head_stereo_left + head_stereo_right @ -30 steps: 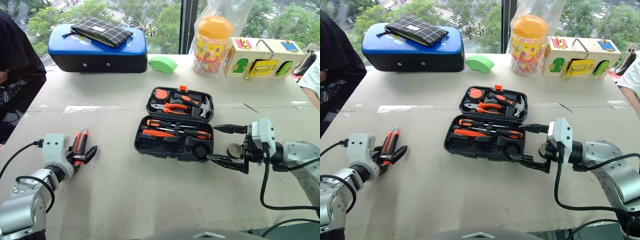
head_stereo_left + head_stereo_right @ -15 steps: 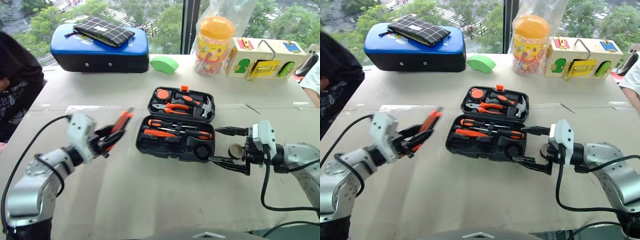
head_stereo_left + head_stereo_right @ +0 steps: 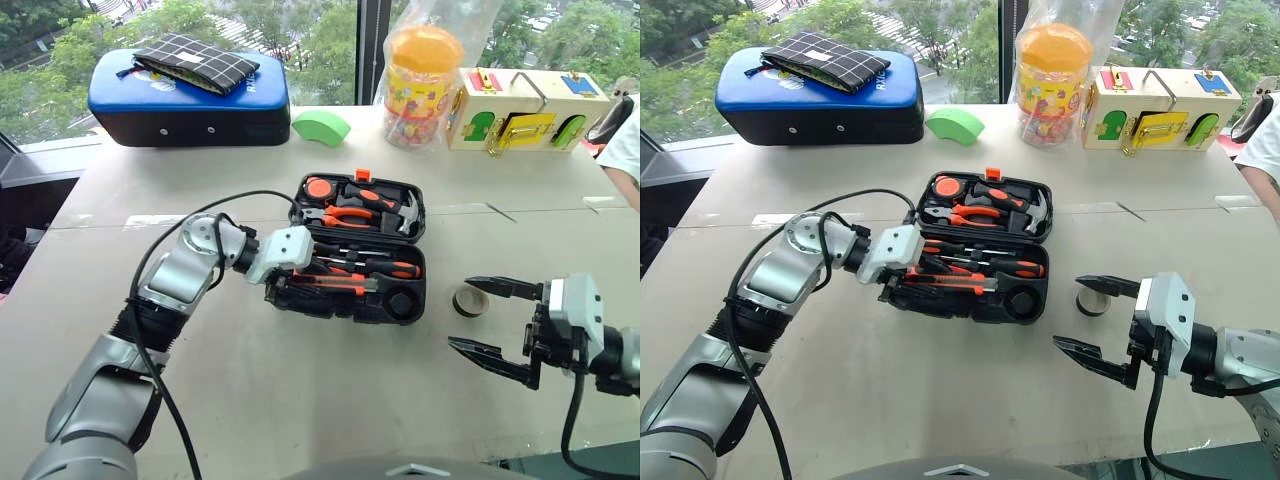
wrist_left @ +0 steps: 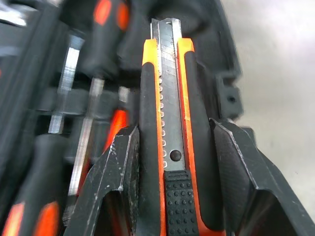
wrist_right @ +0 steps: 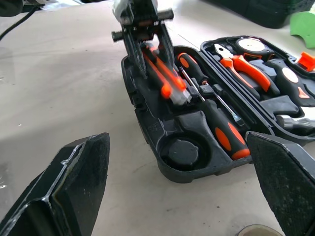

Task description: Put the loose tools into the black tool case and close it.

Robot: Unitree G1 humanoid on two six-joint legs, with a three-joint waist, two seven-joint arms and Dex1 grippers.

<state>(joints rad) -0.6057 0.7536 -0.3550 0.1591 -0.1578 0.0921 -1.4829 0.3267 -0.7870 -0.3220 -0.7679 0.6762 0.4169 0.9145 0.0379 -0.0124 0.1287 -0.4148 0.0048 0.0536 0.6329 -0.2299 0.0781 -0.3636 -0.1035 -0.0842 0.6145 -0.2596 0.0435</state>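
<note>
Hovering nearest, right gripper (image 3: 497, 320) is gaping empty, small dark tape roll (image 3: 469, 300) just beside it; left gripper (image 5: 146, 43) is clamping orange-and-black utility knife (image 4: 170, 142) lengthwise over open black plastic tool case (image 3: 352, 305).

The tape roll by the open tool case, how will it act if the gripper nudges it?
The tape roll lies flat on the table, so it should slide, not roll. It looks small and hollow, probably light, and may skid away.

The table (image 3: 250, 400) carries the black tool case (image 3: 345, 300) and tape roll (image 3: 469, 300).
</note>
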